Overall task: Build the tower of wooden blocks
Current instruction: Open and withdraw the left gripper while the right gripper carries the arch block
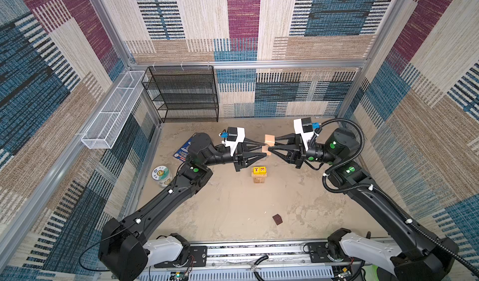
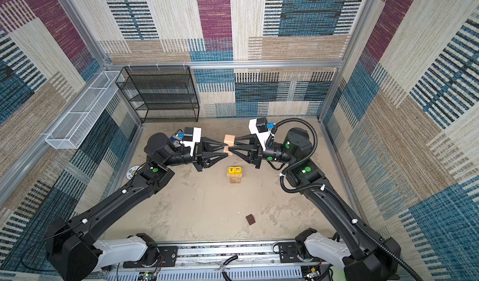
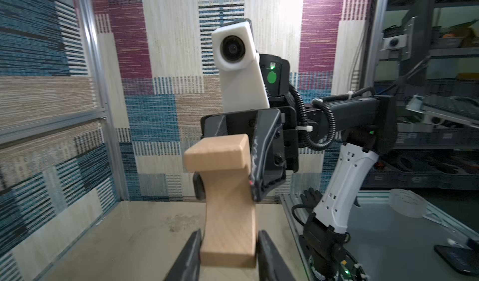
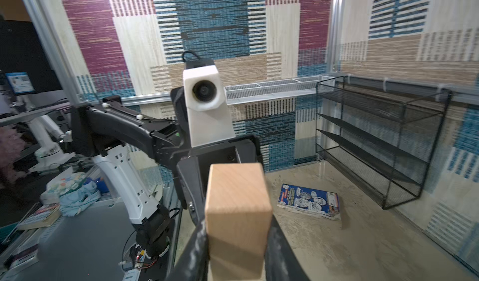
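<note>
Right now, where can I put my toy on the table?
Biggest bare patch: between the tower and the brown cube. Also bare: left of that cube. Crowded: the left edge with the blue packet and white disc, and the back middle, where the left hand and right hand meet at the arch block.

The sandy, stained counter (image 1: 233,209) is walled in by patchwork fabric panels (image 1: 243,15) of maroon, blue and beige. In both top views a black mesh rack (image 1: 181,93) with several shelves stands against the back wall at 11 o'clock. A long white wire basket (image 1: 114,108) hangs on the side wall at 10 o'clock. A blue printed packet (image 4: 308,202) lies flat at 10 o'clock, near the rack. A round white printed disc (image 1: 162,175) sits at 9 o'clock by the counter's edge.
</note>
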